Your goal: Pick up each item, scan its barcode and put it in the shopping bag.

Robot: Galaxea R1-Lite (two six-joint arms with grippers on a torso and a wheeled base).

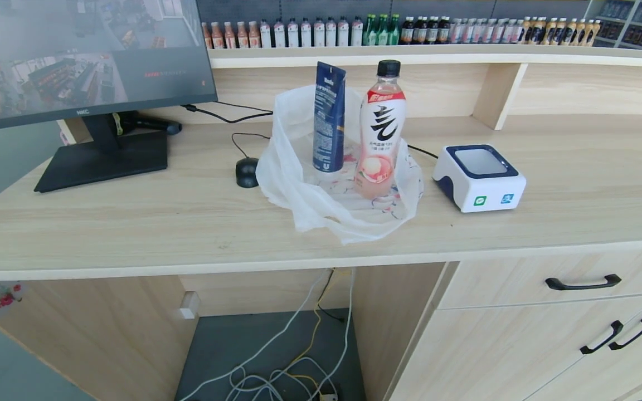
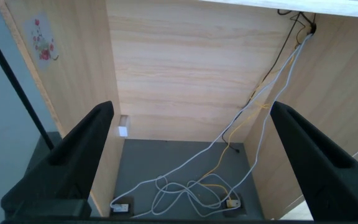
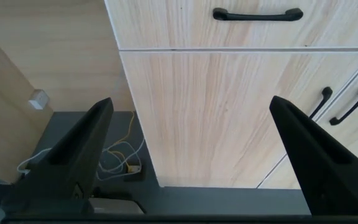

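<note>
Fingers of left gripper (image 2: pixel 192 115) stand wide apart above floor cables (image 2: pixel 185 186); right gripper (image 3: pixel 191 106), equally wide, faces drawer handle (image 3: pixel 258 14). Head view: shopping bag (image 1: pixel 287 184) on counter (image 1: pixel 131 223) contains upright blue tube (image 1: pixel 329 120) and bottle (image 1: pixel 379 133). Scanner (image 1: pixel 480 178) sits just right of bag, mouse (image 1: pixel 247 171) just left.

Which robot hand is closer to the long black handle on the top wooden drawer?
Right. The right gripper faces the drawer fronts with the long black handle. The left gripper faces the open gap with white cables, farther left.

A monitor (image 1: pixel 76 55) stands at the counter's (image 1: pixel 131 223) left end, a mouse (image 1: pixel 247 171) near it. Cables (image 1: pixel 268 384) lie tangled on the floor underneath.
</note>
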